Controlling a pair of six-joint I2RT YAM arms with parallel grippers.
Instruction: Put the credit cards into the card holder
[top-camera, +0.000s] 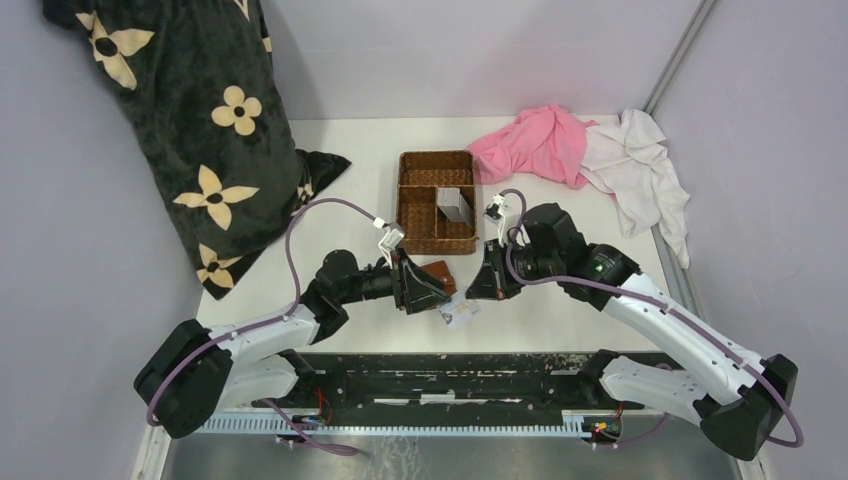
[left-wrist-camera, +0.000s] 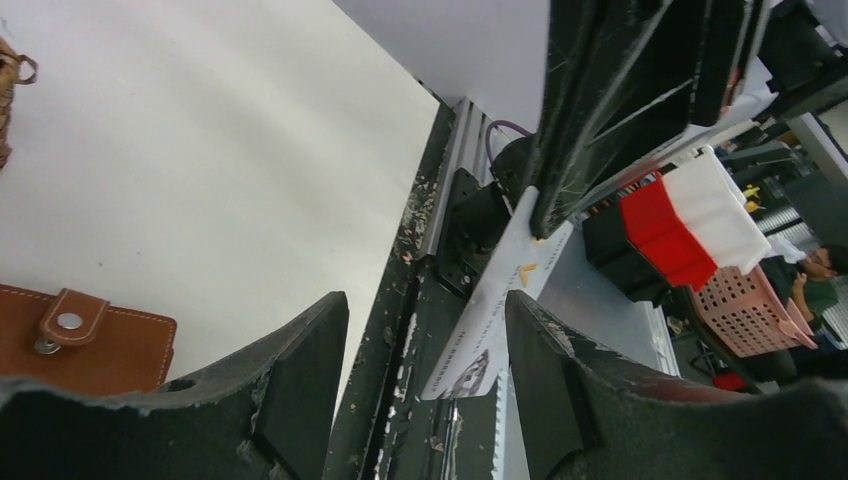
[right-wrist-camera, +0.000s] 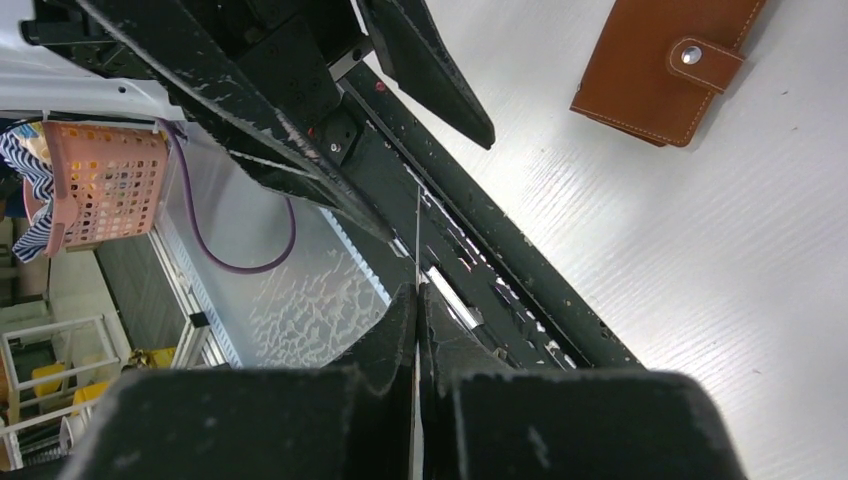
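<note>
The right jaws are clenched on a credit card (left-wrist-camera: 490, 320), edge-on above the tabletop's (top-camera: 560, 310) near edge. The left jaws, released, face it, apparently for a handover. The card holder (right-wrist-camera: 662, 68) lies snapped shut nearby, but the next move is the left jaws taking the card.

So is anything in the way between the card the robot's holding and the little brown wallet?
Nothing lies on the table between the card and the card holder. But the holder is folded shut with its snap tab over it, so no card can go in yet. The left fingers stand open right by the card.
</note>
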